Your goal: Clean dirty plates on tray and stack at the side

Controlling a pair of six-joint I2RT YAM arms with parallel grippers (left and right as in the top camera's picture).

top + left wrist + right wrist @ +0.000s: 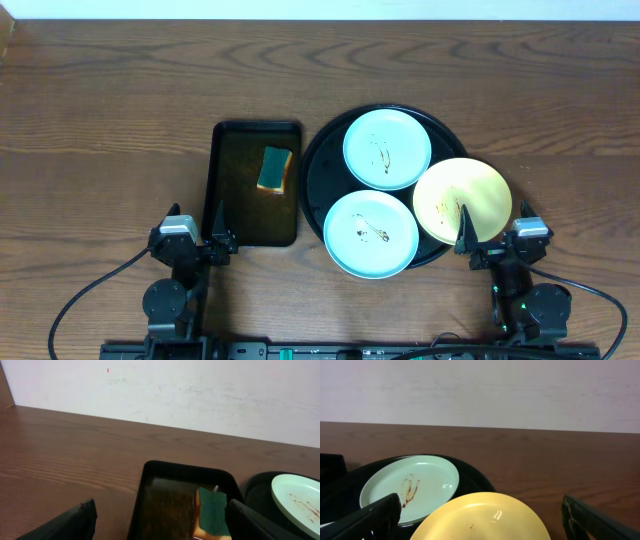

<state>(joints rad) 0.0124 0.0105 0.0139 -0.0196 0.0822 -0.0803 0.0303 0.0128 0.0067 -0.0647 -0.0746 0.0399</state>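
Now the left fingers (70, 522) and right fingers (370, 520) gape, empty. I'd straddle the scouring sponge (274, 168) squarely, then pinch.

Rectangular tray (245, 215) left of centre, midway between the table (100, 100) front and back edges, with the sponge (274, 168) in its far right part. Round tray (318, 170) just right of it. On it are three plates: far plate (387, 148), near plate (371, 233), right-hand plate (462, 200) over the right rim.

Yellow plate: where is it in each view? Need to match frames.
Overhead: yellow plate on the round black tray's right edge.
Left wrist: not in view.
Right wrist: bottom centre, nearest the camera.
Shared landmark: the round black tray, in all three.
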